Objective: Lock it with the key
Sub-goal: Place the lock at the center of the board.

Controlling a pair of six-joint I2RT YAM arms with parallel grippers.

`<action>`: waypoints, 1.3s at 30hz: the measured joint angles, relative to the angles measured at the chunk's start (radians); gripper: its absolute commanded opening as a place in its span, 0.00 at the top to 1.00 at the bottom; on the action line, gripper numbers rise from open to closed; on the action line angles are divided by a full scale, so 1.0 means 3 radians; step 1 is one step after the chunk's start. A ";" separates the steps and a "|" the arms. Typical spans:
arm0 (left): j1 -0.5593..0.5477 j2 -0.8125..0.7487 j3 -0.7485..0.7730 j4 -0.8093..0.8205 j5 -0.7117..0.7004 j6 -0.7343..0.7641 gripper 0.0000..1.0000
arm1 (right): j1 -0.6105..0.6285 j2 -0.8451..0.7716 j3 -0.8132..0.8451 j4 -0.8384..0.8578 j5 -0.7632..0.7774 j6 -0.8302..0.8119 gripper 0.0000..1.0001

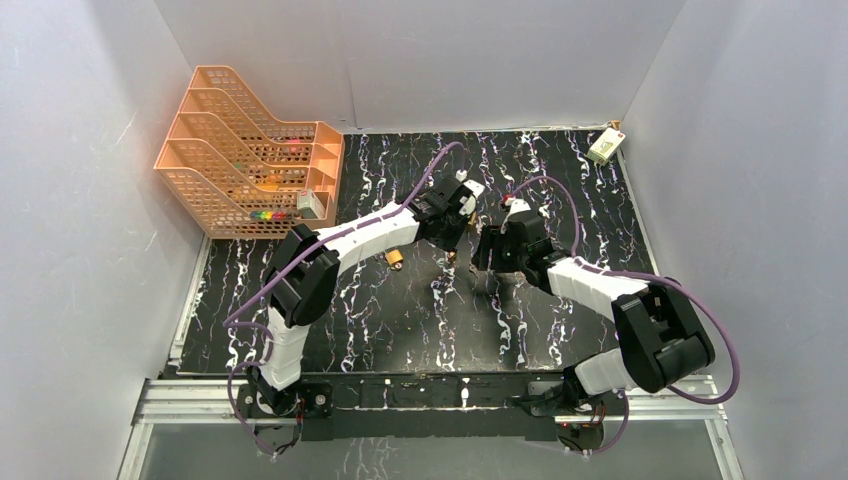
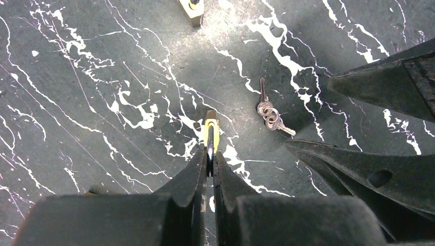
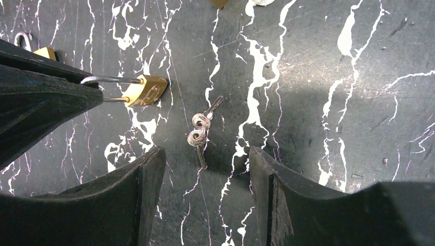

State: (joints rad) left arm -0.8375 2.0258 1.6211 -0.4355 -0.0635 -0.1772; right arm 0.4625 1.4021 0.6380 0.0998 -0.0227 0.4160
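A brass padlock (image 3: 147,89) hangs just above the black marbled table, its steel shackle (image 3: 110,79) running into my left gripper's dark finger (image 3: 36,102). In the left wrist view my left gripper (image 2: 210,154) is shut on this padlock (image 2: 211,132), seen edge-on as a yellow strip. The key (image 3: 200,130) lies flat on the table as a small bunch on a ring, also visible as the key (image 2: 269,114) to the right of the left gripper. My right gripper (image 3: 205,154) is open just short of the key, touching nothing.
A second brass padlock (image 1: 397,259) lies on the table left of the grippers. An orange stack of trays (image 1: 250,150) stands at the back left, a small white box (image 1: 605,147) at the back right. White walls enclose the table.
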 measured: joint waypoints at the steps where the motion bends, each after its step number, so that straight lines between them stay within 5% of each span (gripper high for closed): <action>1: -0.0001 0.0000 0.0004 -0.0001 0.0000 -0.0006 1.00 | -0.0003 -0.0004 -0.0003 -0.0003 0.0000 -0.0001 0.31; 14: -0.0014 0.0050 0.0058 0.0000 0.0005 -0.0057 1.00 | -0.0023 -0.0074 -0.0051 -0.0014 -0.0009 -0.0001 0.31; 22: -0.0014 0.0051 0.0058 0.0001 0.0006 -0.0086 0.78 | -0.0037 -0.0097 -0.0052 -0.0014 -0.0009 -0.0001 0.31; 39: -0.0014 0.0036 0.0127 0.0004 -0.0017 -0.0027 0.57 | -0.0050 -0.0163 -0.0107 -0.0058 -0.0010 -0.0014 0.30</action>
State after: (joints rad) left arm -0.8417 2.0365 1.6592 -0.4343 -0.0685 -0.1852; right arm 0.4477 1.3533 0.6060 0.0822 -0.0257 0.4118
